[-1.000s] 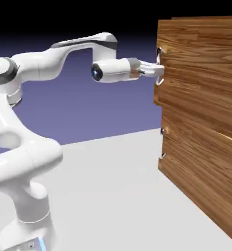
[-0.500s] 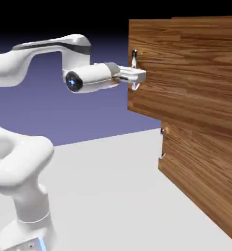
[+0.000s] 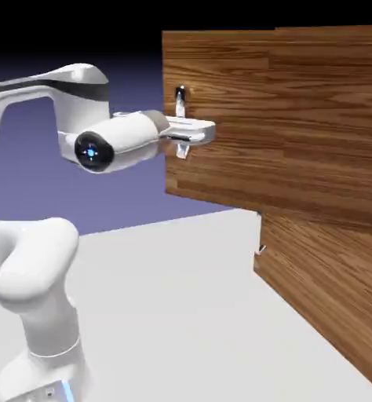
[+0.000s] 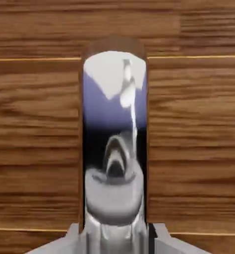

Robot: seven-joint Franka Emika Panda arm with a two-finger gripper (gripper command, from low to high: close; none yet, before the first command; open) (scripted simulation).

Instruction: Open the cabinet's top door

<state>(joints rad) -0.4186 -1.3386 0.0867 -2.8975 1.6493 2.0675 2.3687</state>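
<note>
Gripper (image 3: 191,133) fingers reach level from the white arm (image 3: 32,94) and clamp the small silver handle (image 3: 180,99) of the top door (image 3: 220,118), which stands swung out toward the exterior view's left, well clear of the cabinet (image 3: 330,259) front. Seen from the hand view, the shiny handle (image 4: 114,149) fills the middle, pinched between the fingertips (image 4: 159,232) against wood grain. Below, the lower door (image 3: 315,275) sits flush and shut, resting above the grey table (image 3: 165,314).

A pale grey table (image 3: 173,314) under a blue-violet backdrop (image 3: 118,196) darkening to black above
</note>
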